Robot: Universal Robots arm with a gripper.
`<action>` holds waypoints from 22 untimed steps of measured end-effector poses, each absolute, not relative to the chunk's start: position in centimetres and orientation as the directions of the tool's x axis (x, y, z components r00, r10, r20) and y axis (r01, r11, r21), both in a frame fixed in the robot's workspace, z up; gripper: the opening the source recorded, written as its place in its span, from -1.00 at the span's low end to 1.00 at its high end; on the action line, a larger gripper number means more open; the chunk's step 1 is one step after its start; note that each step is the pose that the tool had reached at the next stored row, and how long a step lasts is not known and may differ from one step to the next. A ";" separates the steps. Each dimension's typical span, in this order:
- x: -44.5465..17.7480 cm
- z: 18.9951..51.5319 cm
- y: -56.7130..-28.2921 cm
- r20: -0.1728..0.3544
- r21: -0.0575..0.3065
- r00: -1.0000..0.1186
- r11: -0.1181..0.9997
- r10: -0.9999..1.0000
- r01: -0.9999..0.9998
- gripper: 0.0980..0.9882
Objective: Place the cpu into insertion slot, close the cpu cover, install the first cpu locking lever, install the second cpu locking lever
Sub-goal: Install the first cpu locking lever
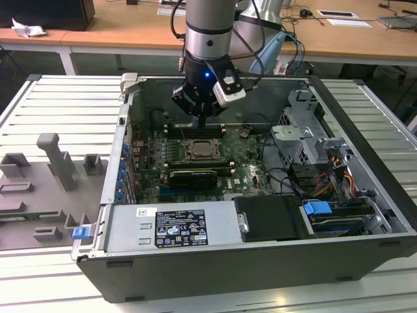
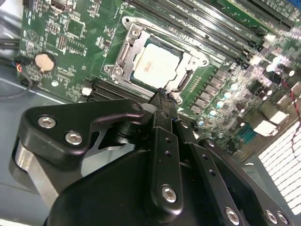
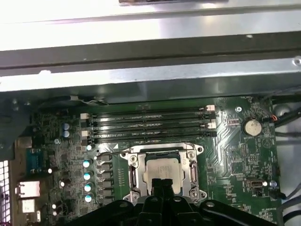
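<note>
Hovering my black pincer, tips pressed together, I am seeing the small silvery square cpu sitting in the black metal-rimmed insertion slot. The thin silver cpu cover is lying closed over it; I cannot tell about the levers.

The chip is pale silvery-grey, its cover shiny silver, the circuit board green with black memory slots, and the gripper matte black.
</note>
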State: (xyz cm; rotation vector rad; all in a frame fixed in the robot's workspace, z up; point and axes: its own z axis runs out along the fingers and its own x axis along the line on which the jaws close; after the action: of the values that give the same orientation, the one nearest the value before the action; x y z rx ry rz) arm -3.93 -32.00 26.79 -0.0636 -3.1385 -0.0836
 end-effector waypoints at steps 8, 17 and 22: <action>-3.9 26.8 -32.0 0.002 0.053 -0.999 0.997 -0.053 -0.053 -0.98; -3.9 26.8 -32.0 0.002 0.053 -0.986 0.985 -0.164 -0.163 -0.98; -3.9 26.8 -32.0 0.002 0.053 -0.971 0.970 -0.238 -0.238 -0.98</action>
State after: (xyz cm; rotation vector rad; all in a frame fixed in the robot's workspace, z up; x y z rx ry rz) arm -3.93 -32.02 26.77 0.3753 -3.1092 -0.0823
